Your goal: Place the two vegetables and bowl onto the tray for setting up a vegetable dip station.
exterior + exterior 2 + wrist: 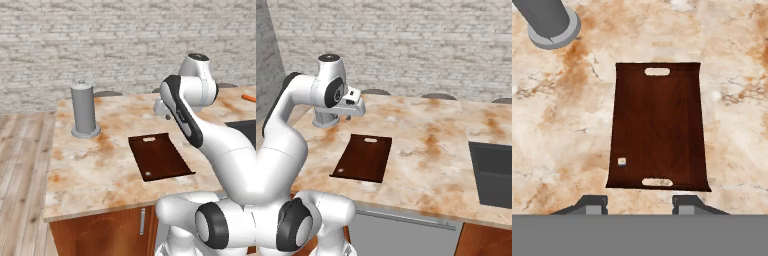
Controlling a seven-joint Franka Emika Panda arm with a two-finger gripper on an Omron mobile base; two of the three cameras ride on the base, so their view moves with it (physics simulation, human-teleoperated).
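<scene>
The tray [657,125], a dark reddish-brown board with a slot handle at each short end, lies flat on the marble counter [100,160] and carries nothing but a tiny white speck. My gripper [639,204] hangs above it, open, with nothing between its fingers. In the base views the gripper [165,114] [350,116] sits over the counter just behind the tray [159,156] [363,157]. An orange carrot [248,97] lies at the far right of the counter. The bowl is out of view.
A tall grey cylinder [83,110] [549,20] stands on the counter left of the tray. A dark sink [491,172] is sunk into the counter to the right. Stool tops [438,96] show beyond the far edge, before a brick wall.
</scene>
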